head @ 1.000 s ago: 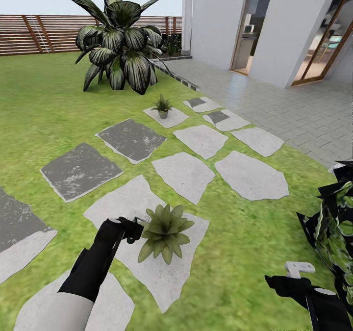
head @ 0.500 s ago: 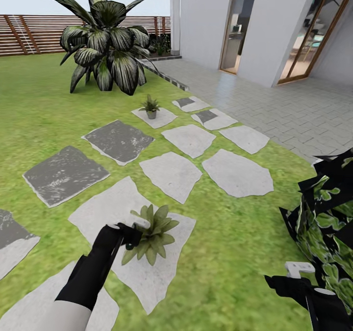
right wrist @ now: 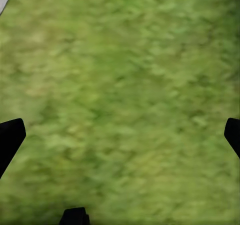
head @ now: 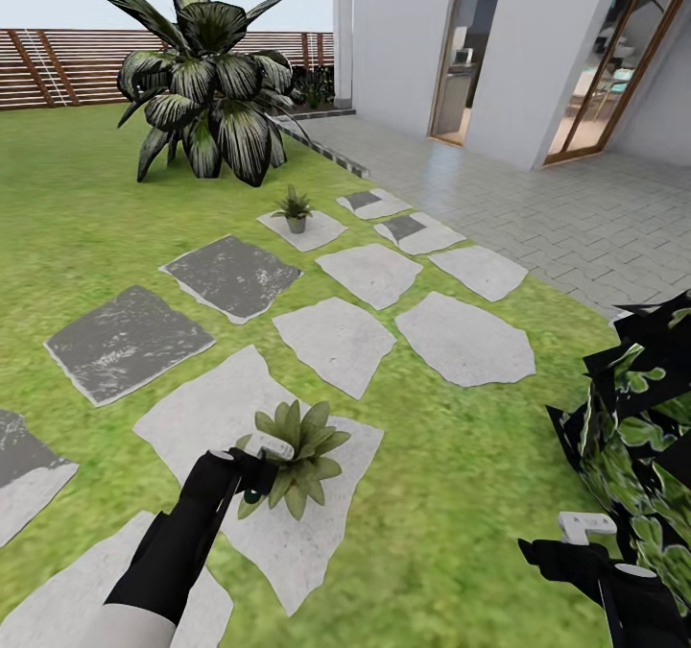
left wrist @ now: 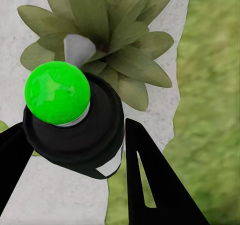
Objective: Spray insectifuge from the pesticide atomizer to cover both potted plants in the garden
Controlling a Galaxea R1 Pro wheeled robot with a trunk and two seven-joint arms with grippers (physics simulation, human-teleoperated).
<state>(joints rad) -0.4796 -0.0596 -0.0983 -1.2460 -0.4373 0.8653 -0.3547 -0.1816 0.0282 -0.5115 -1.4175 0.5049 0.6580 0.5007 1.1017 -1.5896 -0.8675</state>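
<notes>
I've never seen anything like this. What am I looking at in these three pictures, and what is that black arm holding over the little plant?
It is a simulated two-armed robot in a garden. The wide picture comes from a camera on its head, looking down over both arms. The other two come from cameras near each gripper, looking along its fingers.

The left gripper is shut on the atomizer, a dark spray bottle, whose green spray head sits over a potted plant on a white stepping stone. A second potted plant stands farther off, near the big palm.

The right gripper is open, with the lawn below it.
</notes>
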